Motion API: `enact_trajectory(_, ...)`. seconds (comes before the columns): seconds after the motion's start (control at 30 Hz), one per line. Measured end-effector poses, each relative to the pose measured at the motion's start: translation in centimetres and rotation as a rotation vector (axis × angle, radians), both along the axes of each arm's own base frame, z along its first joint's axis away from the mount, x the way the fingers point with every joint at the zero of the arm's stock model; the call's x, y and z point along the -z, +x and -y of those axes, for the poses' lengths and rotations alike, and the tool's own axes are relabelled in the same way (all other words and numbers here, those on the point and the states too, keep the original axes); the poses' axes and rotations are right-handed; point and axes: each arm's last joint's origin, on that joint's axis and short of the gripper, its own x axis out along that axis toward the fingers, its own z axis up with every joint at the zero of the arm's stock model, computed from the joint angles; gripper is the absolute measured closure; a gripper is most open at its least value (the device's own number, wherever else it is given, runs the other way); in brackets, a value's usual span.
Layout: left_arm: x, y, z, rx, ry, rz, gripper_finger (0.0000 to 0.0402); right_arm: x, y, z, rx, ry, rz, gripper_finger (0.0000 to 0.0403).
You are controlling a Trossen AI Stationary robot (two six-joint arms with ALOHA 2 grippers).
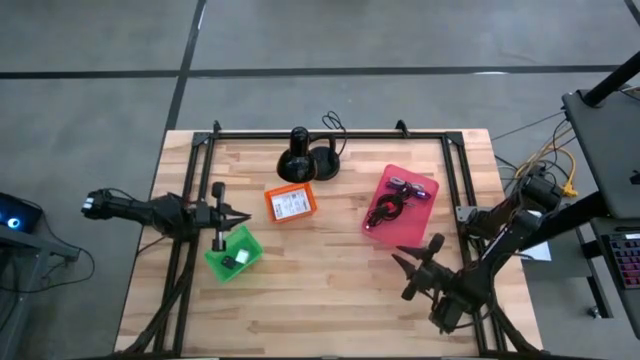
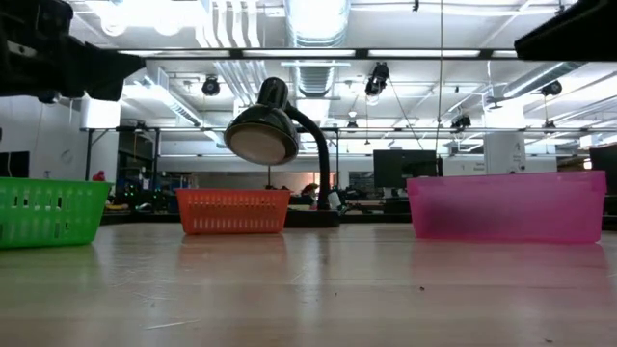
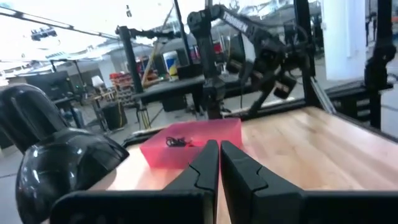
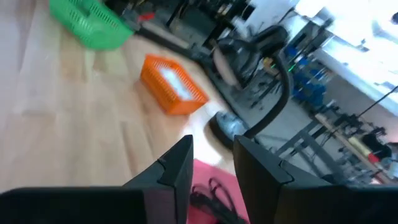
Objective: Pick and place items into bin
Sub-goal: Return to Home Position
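Observation:
My left gripper hangs shut and empty just beyond the far edge of the green bin; its fingers show almost together in the left wrist view. The green bin holds a small white piece and a tiny black cube. A white printed card lies in the orange bin. The black coiled cable and the purple strap lie in the pink bin. My right gripper is open and empty, off the pink bin's near corner, over bare wood.
A black desk lamp with a round base and a cord stands by the far edge, behind the orange bin. A black frame runs along the far, left and right sides. Bare wood stretches between the bins and the near edge.

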Motion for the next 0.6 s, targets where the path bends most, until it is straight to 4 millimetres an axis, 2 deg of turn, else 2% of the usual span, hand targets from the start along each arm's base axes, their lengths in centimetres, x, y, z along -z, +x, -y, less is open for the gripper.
enact_trajectory(0.23,0.1,0.2,-0.1,-0.04,0.001,-0.017,0.0401,-0.9,-0.2,0.4,-0.041,0.139,-0.175,0.0318)
enact_trajectory(0.37,0.2,0.2,-0.1,-0.051,0.004,-0.018,0.0401,-2.0,0.3,-0.2,-0.186,0.215,-0.296,0.0328)
enact_trajectory(0.47,0.1,0.1,-0.1,-0.052,0.006,-0.013,0.0401,-2.8,1.1,-0.8,-0.454,0.313,-0.415,0.0335)
enact_trajectory(0.6,0.1,0.1,-0.1,-0.052,0.006,-0.013,0.0401,-4.0,1.8,-1.1,-1.055,0.408,-0.49,0.034)
